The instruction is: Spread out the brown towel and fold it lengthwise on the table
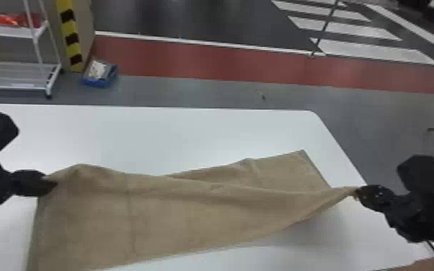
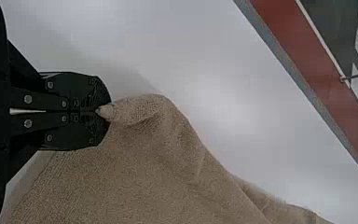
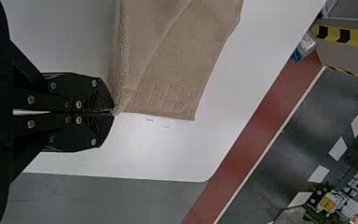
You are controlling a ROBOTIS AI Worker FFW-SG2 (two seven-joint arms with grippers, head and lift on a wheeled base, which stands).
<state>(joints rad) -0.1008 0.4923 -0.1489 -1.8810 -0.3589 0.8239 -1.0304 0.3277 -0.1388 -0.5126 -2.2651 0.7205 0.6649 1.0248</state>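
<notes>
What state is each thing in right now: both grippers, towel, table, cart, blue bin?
Left gripper: shut on a towel edge.
Right gripper: shut on a towel corner.
Brown towel: stretched between the grippers, creased, not flat; fold unfinished.
Table: partly covered by the towel.
Cart: standing beyond the table, red items on its upper shelf.
Blue bin: on the floor, with something whitish in it.

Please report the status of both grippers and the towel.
Left gripper and right gripper shut on towel. Towel stretched between them, partly raised. No obstruction seen.
</notes>
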